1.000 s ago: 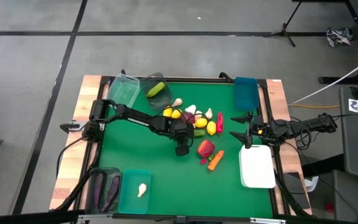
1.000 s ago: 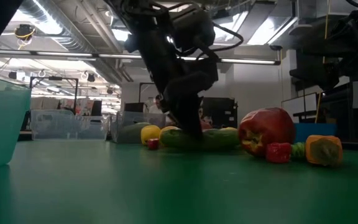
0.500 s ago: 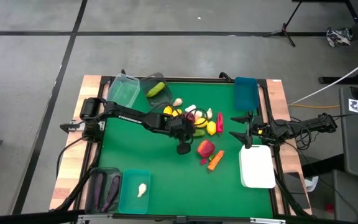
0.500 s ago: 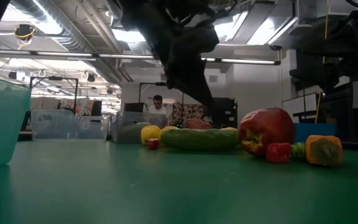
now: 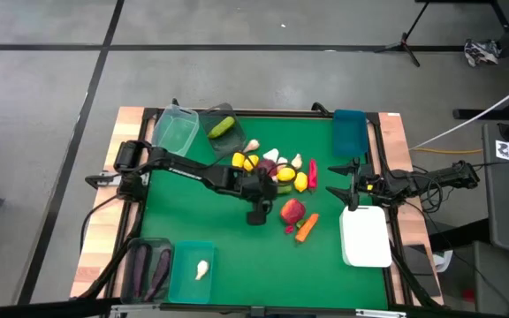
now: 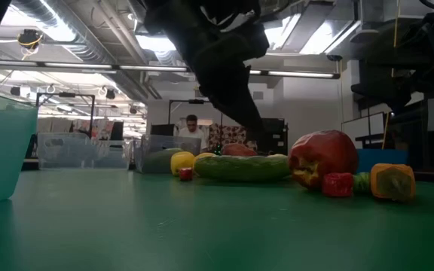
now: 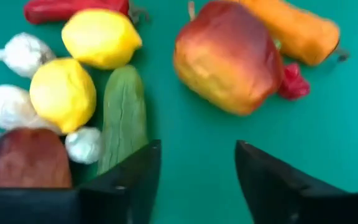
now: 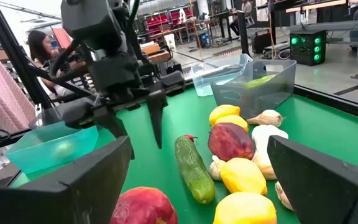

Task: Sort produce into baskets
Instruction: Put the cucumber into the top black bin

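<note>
left gripper [image 7: 196,180] jaws parted, right gripper [image 8: 197,180] wide

Workshop: exposed ceiling ducts [image 6: 74,34], concrete floor [image 5: 42,132]

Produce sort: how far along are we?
Done: a cucumber in the smoky grey tub, two eggplants in the near-left tub, one garlic in the teal tub. In hand: nothing; the left gripper hangs open over the pile beside the loose cucumber, and the right gripper waits open near the white tray. Left: lemons, garlic, peppers, the red fruit and carrot.
</note>
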Controlling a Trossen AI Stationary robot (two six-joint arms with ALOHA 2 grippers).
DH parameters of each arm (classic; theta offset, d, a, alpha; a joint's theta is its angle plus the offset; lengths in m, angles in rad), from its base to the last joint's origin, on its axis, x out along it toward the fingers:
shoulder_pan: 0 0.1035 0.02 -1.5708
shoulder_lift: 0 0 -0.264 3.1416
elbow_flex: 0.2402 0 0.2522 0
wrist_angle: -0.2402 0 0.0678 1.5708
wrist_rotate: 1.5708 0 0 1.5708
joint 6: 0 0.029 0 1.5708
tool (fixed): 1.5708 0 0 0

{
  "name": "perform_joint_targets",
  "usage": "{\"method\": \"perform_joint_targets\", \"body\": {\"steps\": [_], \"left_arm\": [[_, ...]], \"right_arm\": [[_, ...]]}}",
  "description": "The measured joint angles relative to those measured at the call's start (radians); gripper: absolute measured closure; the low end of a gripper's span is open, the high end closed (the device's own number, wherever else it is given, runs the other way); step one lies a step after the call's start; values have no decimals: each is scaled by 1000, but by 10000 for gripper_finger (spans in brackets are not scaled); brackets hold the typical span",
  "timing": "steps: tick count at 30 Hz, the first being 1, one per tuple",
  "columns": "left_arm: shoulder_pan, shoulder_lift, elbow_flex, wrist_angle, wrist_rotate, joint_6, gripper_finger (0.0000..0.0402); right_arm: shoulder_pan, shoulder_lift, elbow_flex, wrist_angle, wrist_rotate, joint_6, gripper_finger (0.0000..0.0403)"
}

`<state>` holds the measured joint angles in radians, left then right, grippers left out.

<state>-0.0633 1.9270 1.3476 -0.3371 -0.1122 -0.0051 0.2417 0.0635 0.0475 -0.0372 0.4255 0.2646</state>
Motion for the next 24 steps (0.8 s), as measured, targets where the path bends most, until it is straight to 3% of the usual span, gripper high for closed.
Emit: {"method": "perform_joint_targets", "body": {"steps": [7, 24], "left_arm": [[30, 31, 0, -27, -100, 35, 128], [57, 117, -1, -39, -49, 22, 121]], "right_arm": [[0, 0, 0, -1, -1, 0, 27], [0, -1, 0, -4, -16, 0, 27]]}}
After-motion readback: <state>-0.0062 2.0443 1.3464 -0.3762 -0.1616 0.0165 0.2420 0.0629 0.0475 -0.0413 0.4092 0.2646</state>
